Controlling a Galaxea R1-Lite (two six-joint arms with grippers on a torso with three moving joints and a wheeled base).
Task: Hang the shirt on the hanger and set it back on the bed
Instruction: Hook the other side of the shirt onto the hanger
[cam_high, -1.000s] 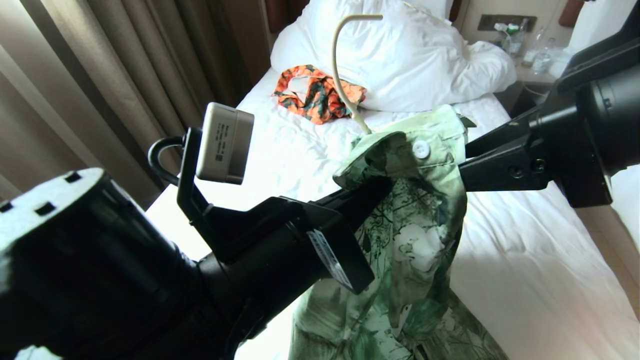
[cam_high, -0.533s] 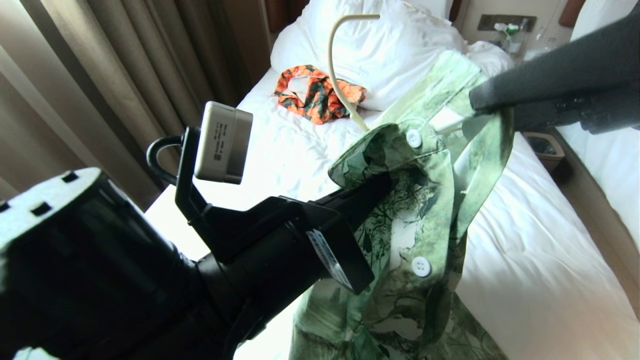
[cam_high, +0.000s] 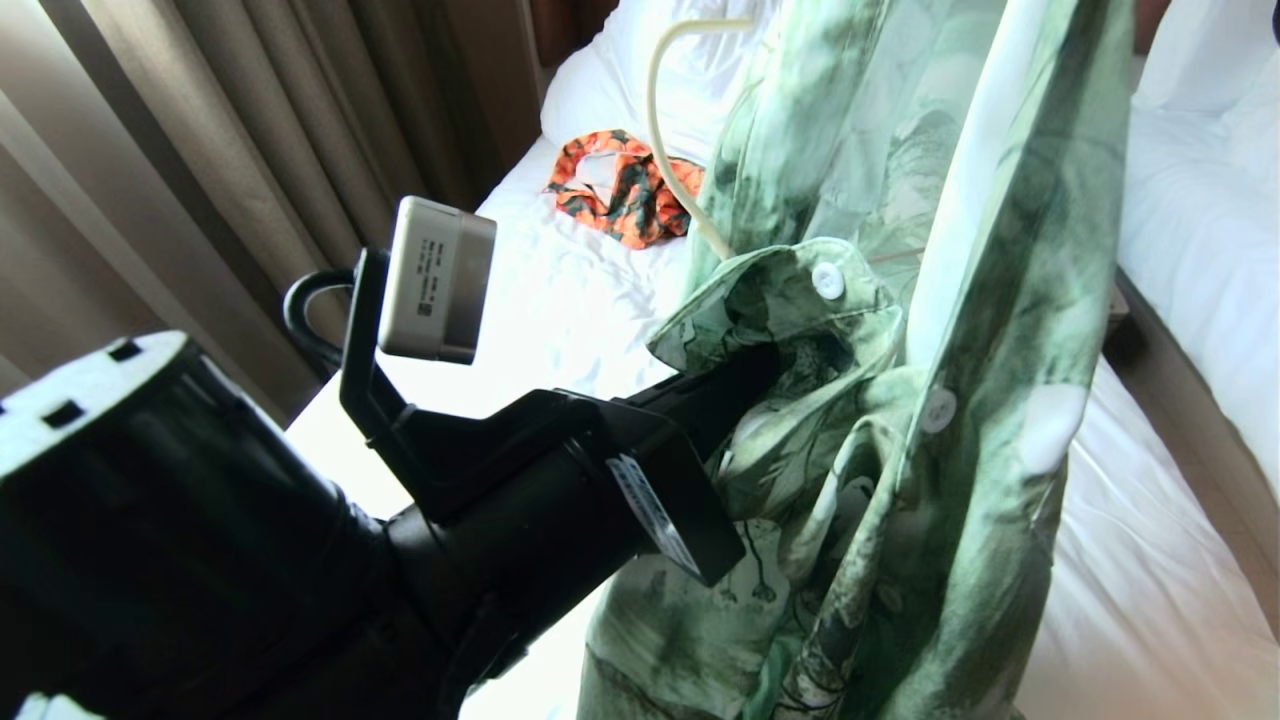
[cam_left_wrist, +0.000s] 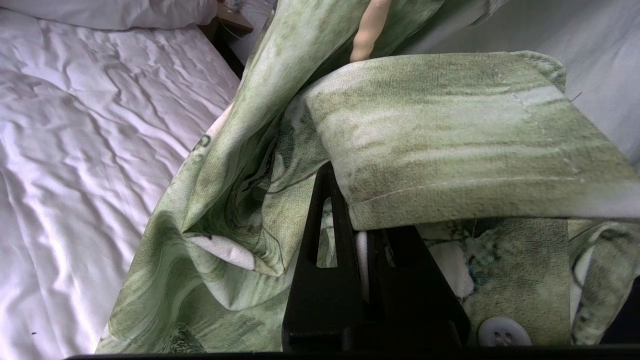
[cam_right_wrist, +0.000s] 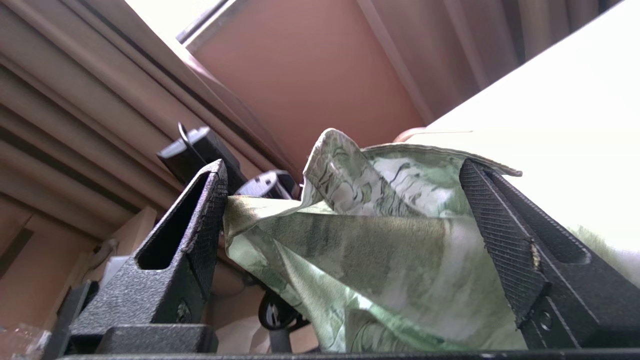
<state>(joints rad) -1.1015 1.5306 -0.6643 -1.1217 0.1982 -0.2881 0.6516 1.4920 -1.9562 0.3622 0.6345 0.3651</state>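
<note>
Hanging above the bed (cam_high: 560, 300), the light-green floral shirt (cam_high: 900, 400) fills the middle and right of the head view, its panel stretched upward past the top edge. The left gripper (cam_high: 745, 375) reaches in from the lower left with its jaws pressed together inside the collar area; in the left wrist view the black fingers (cam_left_wrist: 330, 280) are closed on a thin cream piece that looks like the hanger, with shirt fabric folded over them. The cream wire hanger (cam_high: 665, 130) rises out of the collar, its hook curving against the white pillow (cam_high: 600, 80) at the head of the bed. A white button (cam_high: 828, 280) sits on the collar just beside the hanger's stem.

The right gripper (cam_right_wrist: 340, 240) shows only in its own wrist view, where its two textured fingers (cam_right_wrist: 205, 225) stand wide apart with a fold of the shirt draped between them, touching the fabric without clamping it.

An orange-and-dark-green garment (cam_high: 625, 185) lies crumpled on the wrinkled sheet near the pillow, apart from the shirt. Beige curtains (cam_high: 250, 150) hang beside the bed, and a second white bed (cam_high: 1200, 200) lies on its other side.
</note>
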